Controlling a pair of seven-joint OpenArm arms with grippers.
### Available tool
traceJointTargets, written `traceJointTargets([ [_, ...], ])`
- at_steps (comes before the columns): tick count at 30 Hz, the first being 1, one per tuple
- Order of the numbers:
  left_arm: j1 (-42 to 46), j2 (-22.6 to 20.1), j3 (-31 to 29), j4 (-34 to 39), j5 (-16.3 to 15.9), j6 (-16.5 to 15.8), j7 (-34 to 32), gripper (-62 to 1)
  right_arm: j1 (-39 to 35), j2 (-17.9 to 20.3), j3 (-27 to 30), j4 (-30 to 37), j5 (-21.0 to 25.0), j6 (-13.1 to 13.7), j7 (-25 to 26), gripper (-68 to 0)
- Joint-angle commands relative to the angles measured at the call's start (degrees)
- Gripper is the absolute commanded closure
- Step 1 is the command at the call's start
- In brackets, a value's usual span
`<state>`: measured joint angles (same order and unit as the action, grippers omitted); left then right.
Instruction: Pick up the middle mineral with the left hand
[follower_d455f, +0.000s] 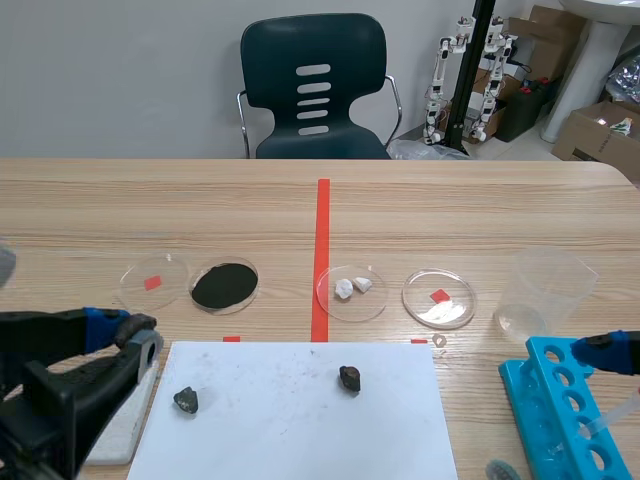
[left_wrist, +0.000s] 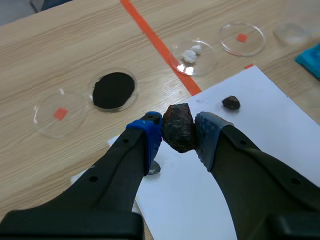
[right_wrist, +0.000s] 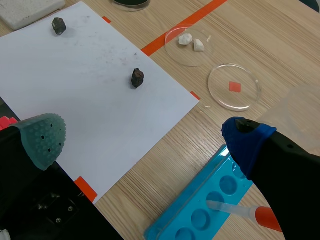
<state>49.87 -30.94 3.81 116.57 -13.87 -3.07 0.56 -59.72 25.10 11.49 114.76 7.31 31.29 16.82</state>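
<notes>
Left gripper (left_wrist: 178, 131): it is raised above the near left of the table. Its two fingers are pressed onto a mineral from both sides, with the blue pad (left_wrist: 150, 131) on one side and the grey pad (left_wrist: 209, 132) on the other.
Held mineral (left_wrist: 178, 135): a rough, dark reddish-brown lump pinched between those pads, near the left edge of the paper.
Paper (follower_d455f: 290, 420): a white sheet lying flat on the wooden table (follower_d455f: 480, 215), close to the robot.
Other minerals: two small dark lumps lie on the paper, well apart. One is near its left side (follower_d455f: 186, 400) and one is right of its middle (follower_d455f: 349, 378).
Right gripper (right_wrist: 145, 140): its fingers are spread wide with nothing between them. It is above a blue rack (right_wrist: 200, 210).
Pipette (right_wrist: 245, 212): it rests across the blue rack.
Dishes: four clear round dishes stand in a row beyond the paper. They hold, in order, a red square (follower_d455f: 153, 281), black powder (follower_d455f: 224, 286), white pieces (follower_d455f: 350, 292) and a red square (follower_d455f: 438, 297).
Beaker (follower_d455f: 545, 290): clear plastic, to the right of the dishes.
</notes>
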Motion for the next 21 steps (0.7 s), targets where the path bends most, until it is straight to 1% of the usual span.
traceJointTargets([
  [1,0.48,0.24,0.33,1.25,1.11,-1.31,-2.08,-11.1,-0.11,0.00,-0.20,0.79,0.63,0.15,1.07,-67.9],
  [2,0.68,0.24,0.33,1.25,1.75,-1.66,-2.58,-11.1,-0.11,0.00,-0.20,0.79,0.63,0.15,1.07,-67.9],
  [21,0.76,0.26,0.33,1.25,1.70,-1.64,-2.45,-11.1,-0.11,0.00,-0.20,0.79,0.63,0.15,1.07,-67.9],
])
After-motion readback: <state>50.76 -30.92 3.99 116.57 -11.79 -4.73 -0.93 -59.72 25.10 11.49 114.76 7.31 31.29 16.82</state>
